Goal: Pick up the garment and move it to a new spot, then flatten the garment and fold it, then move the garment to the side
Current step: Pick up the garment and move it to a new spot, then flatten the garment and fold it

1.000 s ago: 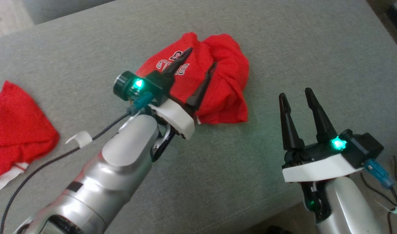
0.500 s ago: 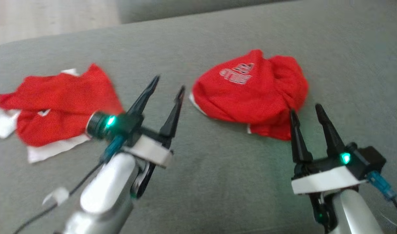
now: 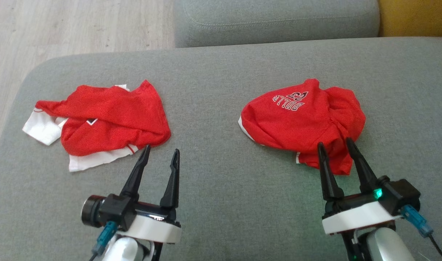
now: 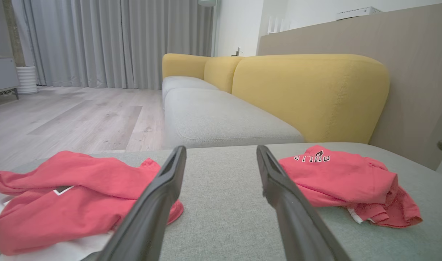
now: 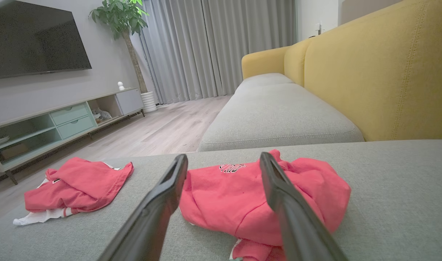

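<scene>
Two open grippers hover low over a grey sofa seat cushion (image 3: 221, 203) with a red garment lying before each. The left gripper (image 3: 161, 148) has its two dark fingers spread and holds nothing. Its fingertips point at the near hem of a crumpled red-and-white garment (image 3: 112, 119), which lies just ahead of it and off to its left side; whether the tip touches the cloth cannot be told. The right gripper (image 3: 334, 142) is likewise parted and empty. A bunched red Bulls jersey (image 3: 300, 123) sits directly ahead of it, the near edge of the cloth showing between and beyond its fingertips, the white lettering on the far side of the heap; contact here cannot be told either. In the left wrist view the jersey lies ahead and to the right of that gripper's fingers, well apart from the other garment, with bare cushion between the two. Beyond both grippers a second grey seat cushion (image 3: 275, 18) adjoins the first, and a yellow sofa backrest (image 4: 315, 94) runs along the right gripper's right side. Pale wooden flooring (image 3: 79, 29) stretches past the left gripper toward grey curtains (image 4: 116, 40). A wall-mounted television (image 5: 32, 40), a low cabinet (image 5: 61, 119) and a potted plant (image 5: 123, 18) stand far off to the right gripper's left.
</scene>
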`<state>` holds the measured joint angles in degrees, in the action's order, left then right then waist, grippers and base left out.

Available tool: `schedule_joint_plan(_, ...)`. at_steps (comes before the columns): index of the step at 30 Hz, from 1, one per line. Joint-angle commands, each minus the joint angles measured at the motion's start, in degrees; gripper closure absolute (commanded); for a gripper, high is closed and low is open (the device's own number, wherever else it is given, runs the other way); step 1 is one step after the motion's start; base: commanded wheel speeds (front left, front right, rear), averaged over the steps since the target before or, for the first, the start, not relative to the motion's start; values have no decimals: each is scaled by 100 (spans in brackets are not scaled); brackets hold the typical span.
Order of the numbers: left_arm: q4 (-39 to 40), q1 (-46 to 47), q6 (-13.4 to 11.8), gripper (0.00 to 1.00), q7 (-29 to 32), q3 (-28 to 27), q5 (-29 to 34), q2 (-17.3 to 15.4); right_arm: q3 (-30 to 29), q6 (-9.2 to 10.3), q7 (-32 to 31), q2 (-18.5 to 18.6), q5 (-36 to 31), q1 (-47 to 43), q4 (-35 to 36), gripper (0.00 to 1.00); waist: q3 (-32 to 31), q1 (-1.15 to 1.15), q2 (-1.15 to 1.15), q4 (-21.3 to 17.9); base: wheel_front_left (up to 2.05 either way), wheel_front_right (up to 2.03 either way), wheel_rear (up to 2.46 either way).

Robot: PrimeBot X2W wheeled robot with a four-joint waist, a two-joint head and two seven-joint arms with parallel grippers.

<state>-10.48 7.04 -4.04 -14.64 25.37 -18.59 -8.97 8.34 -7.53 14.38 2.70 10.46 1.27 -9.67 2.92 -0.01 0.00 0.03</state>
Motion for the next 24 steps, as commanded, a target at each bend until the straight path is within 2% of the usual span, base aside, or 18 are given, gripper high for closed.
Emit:
schedule_joint_plan(1, 234, 181, 45, 0, -35, -317, 95, 14, 151, 4, 62, 18, -18, 67, 169, 0, -2, 1, 0, -18, 0, 0, 0)
schedule_joint_plan(9, 202, 84, 290, 0, -36, -600, 401, 166, 231, 4, 62, 18, -8, 68, 161, 0, 29, 1, 0, -77, 0, 0, 0)
schedule_joint_plan(17, 138, 223, 515, 0, -36, -661, 584, 364, -152, 4, 33, 18, -255, 627, -105, 0, 410, 1, 0, 81, 0, 0, 0)
schedule_joint_plan(21, 89, 386, 610, 0, -36, -678, 649, 440, -587, 4, -408, 18, -445, 1443, -566, 0, 730, 1, 0, 244, 0, 0, 0)
schedule_joint_plan(24, 43, 524, 674, 0, -36, -660, 684, 495, -925, 4, -992, 18, -461, 2142, -1088, 0, 952, 1, 0, 389, 0, 0, 0)
